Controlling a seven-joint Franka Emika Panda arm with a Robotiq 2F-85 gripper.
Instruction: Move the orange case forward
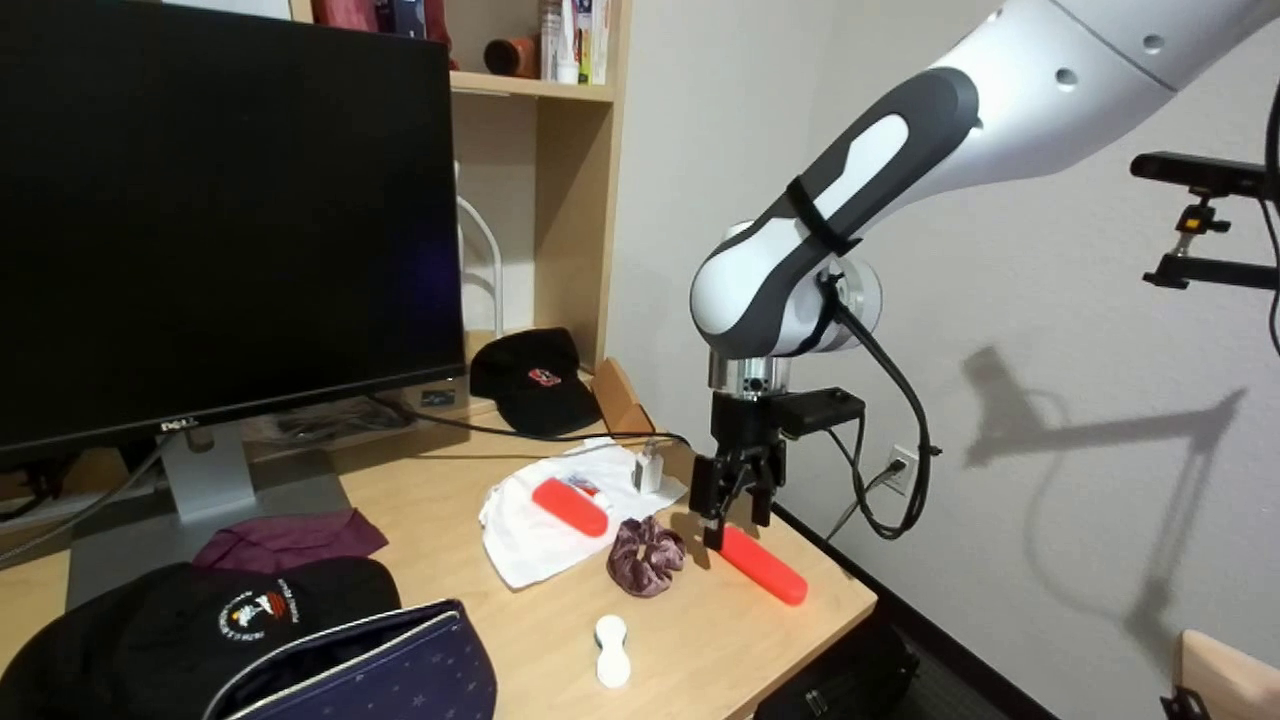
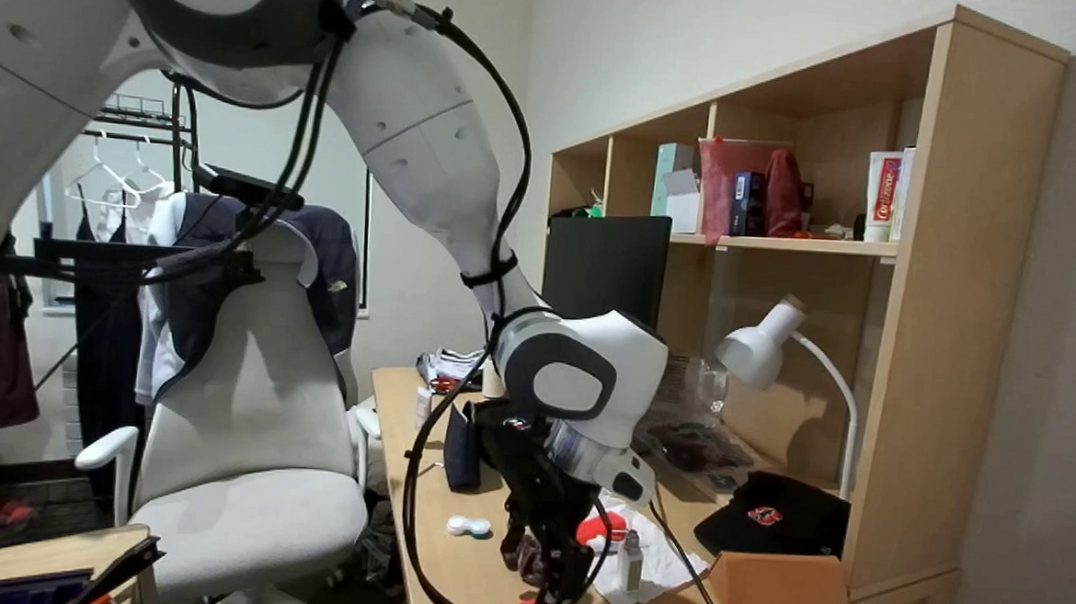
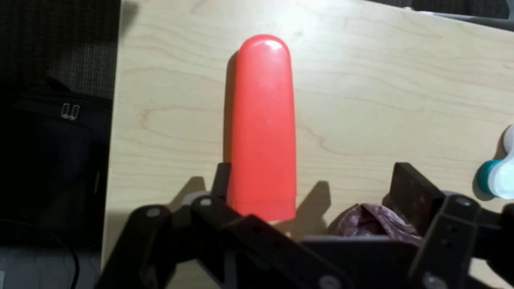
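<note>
Directly on the pale wooden desk [image 3: 172,80], beside the dark-purple velvety scrunchie [image 3: 369,222], the oblong red-orange plastic case [image 3: 263,128] looks light, stiff and slippery, so the black gripper [image 3: 313,182], spread and empty, should pinch the case's long sides mid-length.

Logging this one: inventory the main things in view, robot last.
desk: one, pale wood, beside chair
chair: one, pale grey, beside desk
orange case: one, red-orange, near desk corner
cloth: one, white, on desk
second case: one, red-orange, on cloth
bottle: one, pale, on cloth
scrunchie: one, purple, near cloth
lens case: one, white-teal, near scrunchie
pouch: one, navy, on desk
caps: two, black, on desk
folded cloth: one, maroon, by a cap
monitor: one, black, on desk
robot arm: one, white-grey, above desk
jaws: one pair, black, open, by orange case
</note>
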